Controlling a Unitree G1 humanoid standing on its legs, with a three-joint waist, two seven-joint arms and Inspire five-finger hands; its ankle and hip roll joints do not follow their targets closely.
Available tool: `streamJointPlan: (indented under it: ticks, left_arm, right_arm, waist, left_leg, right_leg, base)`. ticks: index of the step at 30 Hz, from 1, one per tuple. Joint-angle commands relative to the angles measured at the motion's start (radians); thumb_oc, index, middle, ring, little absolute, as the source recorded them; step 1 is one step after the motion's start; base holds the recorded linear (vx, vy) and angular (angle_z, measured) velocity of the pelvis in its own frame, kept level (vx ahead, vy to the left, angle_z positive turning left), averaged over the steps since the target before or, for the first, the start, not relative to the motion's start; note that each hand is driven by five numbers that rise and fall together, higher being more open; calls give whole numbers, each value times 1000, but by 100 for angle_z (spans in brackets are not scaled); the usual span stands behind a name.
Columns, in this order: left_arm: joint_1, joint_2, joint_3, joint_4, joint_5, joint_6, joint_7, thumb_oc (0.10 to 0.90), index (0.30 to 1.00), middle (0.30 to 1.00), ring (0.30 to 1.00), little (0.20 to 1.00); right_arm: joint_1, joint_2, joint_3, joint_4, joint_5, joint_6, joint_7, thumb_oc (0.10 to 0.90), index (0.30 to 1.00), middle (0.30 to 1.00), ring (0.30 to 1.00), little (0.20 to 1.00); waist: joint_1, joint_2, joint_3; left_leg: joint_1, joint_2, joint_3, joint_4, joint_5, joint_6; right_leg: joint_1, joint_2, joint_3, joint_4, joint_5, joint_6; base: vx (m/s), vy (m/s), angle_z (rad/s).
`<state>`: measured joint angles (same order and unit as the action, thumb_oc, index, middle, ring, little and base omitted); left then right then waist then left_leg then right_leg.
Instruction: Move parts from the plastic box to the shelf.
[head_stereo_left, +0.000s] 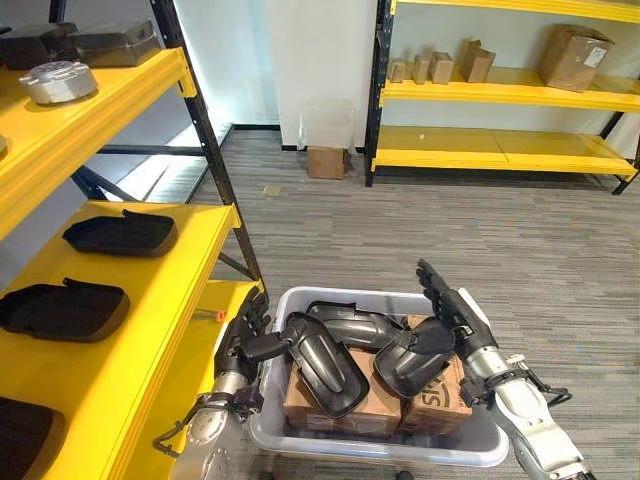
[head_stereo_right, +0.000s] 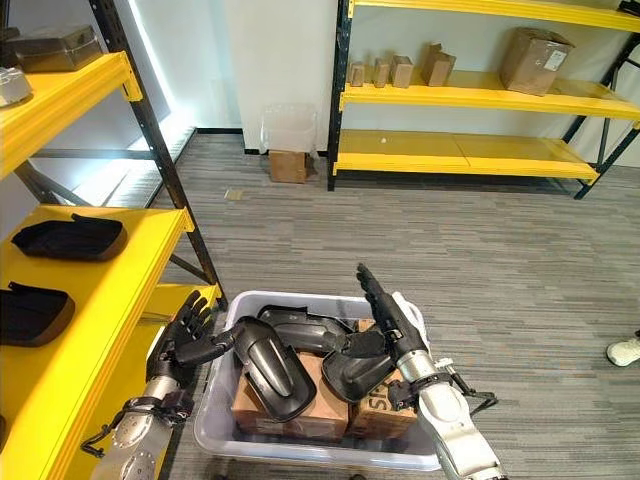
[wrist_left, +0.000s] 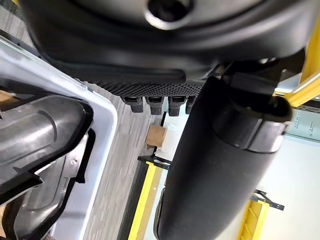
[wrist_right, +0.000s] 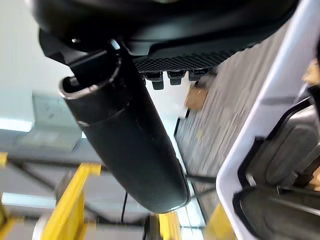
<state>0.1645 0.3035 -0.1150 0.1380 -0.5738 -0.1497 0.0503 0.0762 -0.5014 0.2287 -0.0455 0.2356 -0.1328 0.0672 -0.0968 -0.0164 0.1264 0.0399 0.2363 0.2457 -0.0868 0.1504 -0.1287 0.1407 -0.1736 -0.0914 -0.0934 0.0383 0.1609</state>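
Parts (head_stereo_left: 330, 372) lie on cardboard boxes (head_stereo_left: 375, 408) inside the plastic box (head_stereo_left: 290, 435) beside the yellow shelf (head_stereo_left: 150, 330). Left robot hand (head_stereo_left: 245, 335) and right robot hand (head_stereo_left: 445, 305) flank them, fingers extended, thumbs clear of the parts.

grey carpet floor (head_stereo_left: 400, 230); white wall (head_stereo_left: 310, 60); yellow far rack (head_stereo_left: 500, 150)

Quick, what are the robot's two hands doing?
Left hand: open, fingers straight, beside the plastic box.
Right hand: open, fingers straight, over the box.
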Motion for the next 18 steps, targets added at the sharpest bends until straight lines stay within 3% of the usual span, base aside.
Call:
streamJointPlan:
  ticks: [1, 8, 18]
  left_arm:
    - [-134, 77, 39, -73, 15, -64, -43, 900, 1000, 1000, 1000, 1000]
    - [-165, 105, 9, -115, -13, -58, -47, 900, 1000, 1000, 1000, 1000]
    - [-203, 131, -10, -155, -25, -44, -29, 900, 1000, 1000, 1000, 1000]
  right_arm:
    - [-144, -36, -42, -145, -30, -123, 40, 900, 1000, 1000, 1000, 1000]
    - [-200, -124, -24, -228, -45, -153, 93, 900, 1000, 1000, 1000, 1000]
    - [-274, -182, 14, -289, -56, -97, 133, 900, 1000, 1000, 1000, 1000]
  waist:
    - [24, -5, 43]
    - [45, -13, 95]
    - [54, -14, 154]
  left_leg:
    - [88, -45, 36, 7, -150, 42]
    - [-1, -38, -13, 55, -141, 40]
    - [-67, -34, -34, 88, -130, 37]
  right_leg:
    - [-31, 14, -143, 40, -42, -28]
    - [-98, 32, -120, 108, -75, -48]
    - [-162, 39, -111, 152, -87, -58]
  base:
    - [-33, -75, 4]
    - [-71, -41, 12]
    - [-69, -12, 5]
